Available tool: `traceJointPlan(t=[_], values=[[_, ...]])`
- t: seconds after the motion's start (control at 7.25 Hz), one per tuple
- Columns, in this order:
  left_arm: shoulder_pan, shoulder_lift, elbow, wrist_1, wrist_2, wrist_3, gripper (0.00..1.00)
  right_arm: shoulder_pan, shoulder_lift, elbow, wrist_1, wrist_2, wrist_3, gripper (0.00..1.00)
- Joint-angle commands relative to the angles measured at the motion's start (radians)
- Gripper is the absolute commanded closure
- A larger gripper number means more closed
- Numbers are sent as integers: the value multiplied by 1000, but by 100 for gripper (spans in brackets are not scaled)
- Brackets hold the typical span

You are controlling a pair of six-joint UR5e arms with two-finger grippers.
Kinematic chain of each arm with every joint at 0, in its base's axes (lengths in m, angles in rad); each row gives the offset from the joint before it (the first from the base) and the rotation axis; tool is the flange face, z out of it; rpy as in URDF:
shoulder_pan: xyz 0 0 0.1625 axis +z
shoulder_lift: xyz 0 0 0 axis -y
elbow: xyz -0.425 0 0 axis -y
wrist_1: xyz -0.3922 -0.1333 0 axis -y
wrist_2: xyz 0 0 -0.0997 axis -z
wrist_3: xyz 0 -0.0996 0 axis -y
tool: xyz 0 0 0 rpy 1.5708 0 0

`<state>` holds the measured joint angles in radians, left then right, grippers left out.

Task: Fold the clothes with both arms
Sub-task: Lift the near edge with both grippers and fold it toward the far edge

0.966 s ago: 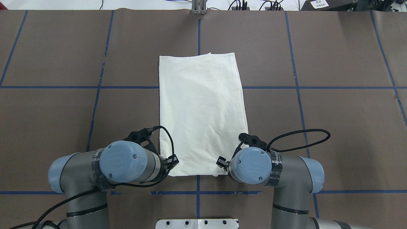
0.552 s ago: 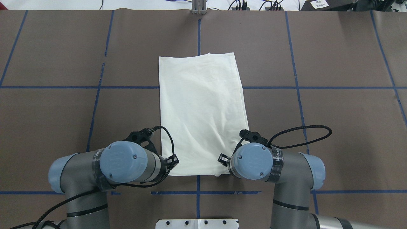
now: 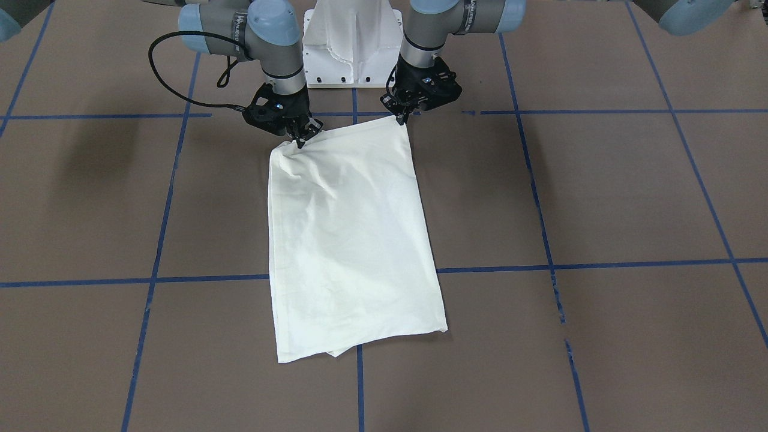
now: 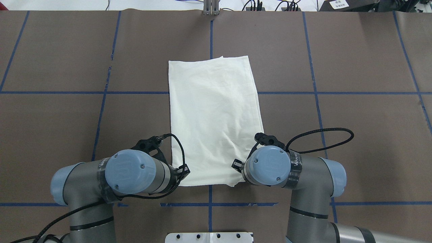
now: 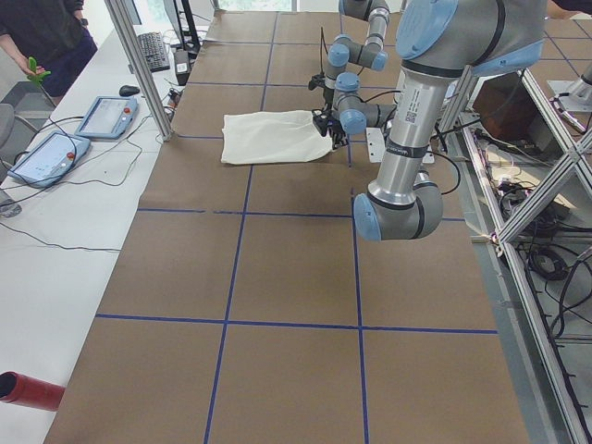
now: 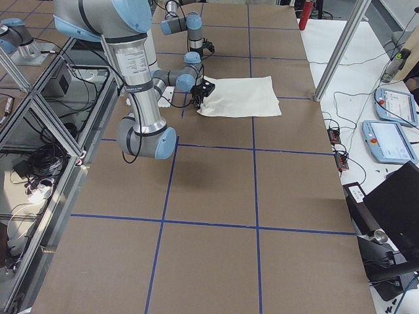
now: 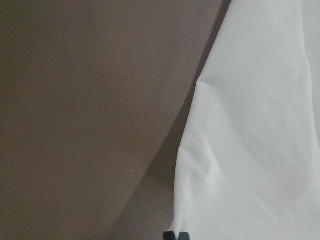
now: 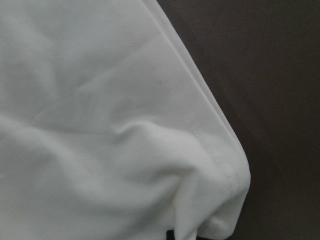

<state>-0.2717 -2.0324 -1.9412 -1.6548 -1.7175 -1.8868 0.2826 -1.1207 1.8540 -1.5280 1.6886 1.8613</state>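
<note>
While both near corners are gripped, looks like a fresh fold's kicking off | T-shirt (image 3: 354, 240) plain side up, middle of table (image 3: 600, 192) | right gripper (image 3: 298, 138) pinching its bunched corner, left gripper (image 3: 401, 117) pinching the other | next, I reckon: lift together, carry evenly toward far hem

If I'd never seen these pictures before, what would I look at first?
Probably the cream T-shirt, folded into a long plain rectangle in the middle of the brown table. Next, at its end nearest the robot, the left end effector and the right end effector each pinch a corner, the right one bunching the cloth.
</note>
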Motion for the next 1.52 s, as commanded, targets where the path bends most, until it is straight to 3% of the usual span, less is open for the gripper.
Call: traceJointPlan(t=[0.0,0.28,0.55,0.97,1.24,1.38], values=[[5,14,-57,3,3,-2,100,6,-11,77,-1,19,2,100],[52,41,-140,10,4,-3,100,-17,-69,178,0,63,-4,100],[106,61,-266,149,4,-3,100,-71,-117,292,0,66,-1,100],[112,47,-248,153,1,0,100,-38,-44,211,2,60,-46,100],[1,11,-237,155,-4,102,100,76,-34,176,96,97,-66,100],[-64,3,-207,145,-20,119,100,152,-22,121,133,162,-71,100]])
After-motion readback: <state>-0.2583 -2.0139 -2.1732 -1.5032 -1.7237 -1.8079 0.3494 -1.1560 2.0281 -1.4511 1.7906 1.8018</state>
